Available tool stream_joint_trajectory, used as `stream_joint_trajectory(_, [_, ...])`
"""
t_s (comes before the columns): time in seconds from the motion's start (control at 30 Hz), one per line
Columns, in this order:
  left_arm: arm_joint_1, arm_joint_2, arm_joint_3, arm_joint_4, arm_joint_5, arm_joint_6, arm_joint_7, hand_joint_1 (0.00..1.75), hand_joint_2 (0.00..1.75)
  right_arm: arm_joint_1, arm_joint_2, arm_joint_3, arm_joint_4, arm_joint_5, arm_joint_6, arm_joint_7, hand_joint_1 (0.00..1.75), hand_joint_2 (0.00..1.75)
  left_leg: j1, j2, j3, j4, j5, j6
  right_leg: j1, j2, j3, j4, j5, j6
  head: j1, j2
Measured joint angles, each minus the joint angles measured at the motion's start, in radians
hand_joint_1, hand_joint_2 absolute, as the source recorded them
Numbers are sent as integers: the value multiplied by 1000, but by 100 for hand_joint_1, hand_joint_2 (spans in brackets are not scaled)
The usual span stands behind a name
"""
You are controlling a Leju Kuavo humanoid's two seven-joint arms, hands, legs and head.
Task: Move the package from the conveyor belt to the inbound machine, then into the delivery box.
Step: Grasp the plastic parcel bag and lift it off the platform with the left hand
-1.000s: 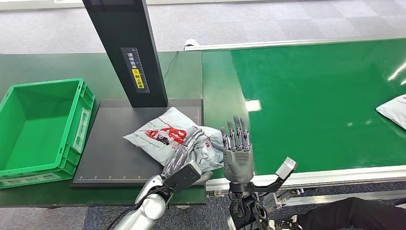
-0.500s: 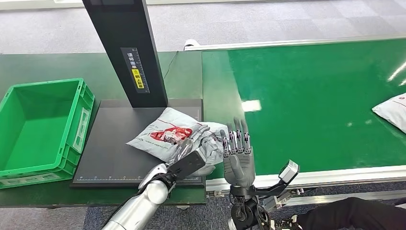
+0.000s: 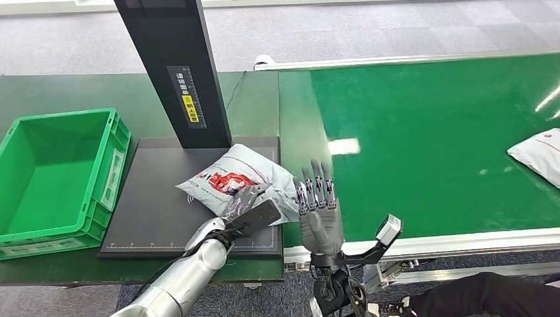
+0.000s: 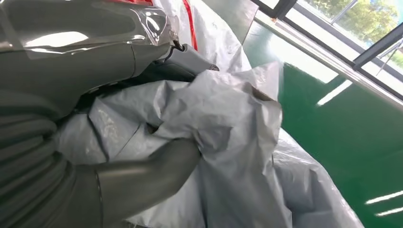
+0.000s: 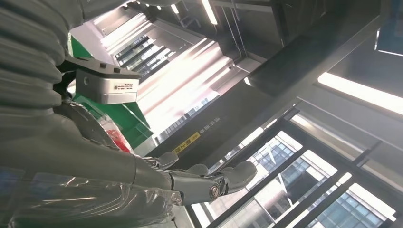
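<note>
1. On the black scanner plate of the inbound machine lies one grey package with a red print, its right end overhanging the plate's edge toward the conveyor belt.
2. One left hand grips the package's near right corner; the left wrist view shows the thumb pressed into crumpled grey film.
3. One right hand stands upright just beside the package, palm flat, fingers apart and straight, holding nothing.
4. A second package lies at the belt's far right edge, well apart.
5. One green delivery box sits left of the plate.
6. One black column with a yellow label rises behind the package.
</note>
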Motion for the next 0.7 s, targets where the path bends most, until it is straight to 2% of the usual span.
stream_joint_trajectory(0.3, [-2, 9, 16, 20, -24, 32, 23, 175, 175, -5, -7, 4, 16, 2, 1, -7, 0, 175, 0, 0, 4, 0, 0, 0, 0, 0, 5, 0, 0, 0, 0, 0])
stream_joint_trajectory(0.4, [4, 12, 44, 20, -2, 80, -20, 174, 175, -5, -9, 6, 22, -1, 1, -13, 0, 175, 0, 1, 5, 0, 0, 0, 0, 0, 5, 0, 0, -1, 0, 0])
stream_joint_trajectory(0.53, [30, 28, 108, -10, 77, 151, -124, 175, 175, -4, -14, 8, 29, -7, 0, -20, 0, 175, 1, 1, 5, 0, 1, -1, 1, 1, 4, 0, 0, -1, 0, 0])
stream_joint_trajectory(0.6, [54, 46, 153, -66, 140, 162, -174, 175, 175, -4, -16, 8, 33, -9, 0, -26, 0, 175, 1, 1, 4, 0, 1, -2, 1, 1, 2, 1, 1, -1, 0, 0])
stream_joint_trajectory(0.7, [97, 81, 221, -209, 220, 159, -197, 175, 175, -1, -21, 8, 37, -12, 0, -35, 0, 175, 1, 1, 1, 0, 2, -2, 1, 1, -1, 1, 1, -2, 0, 0])
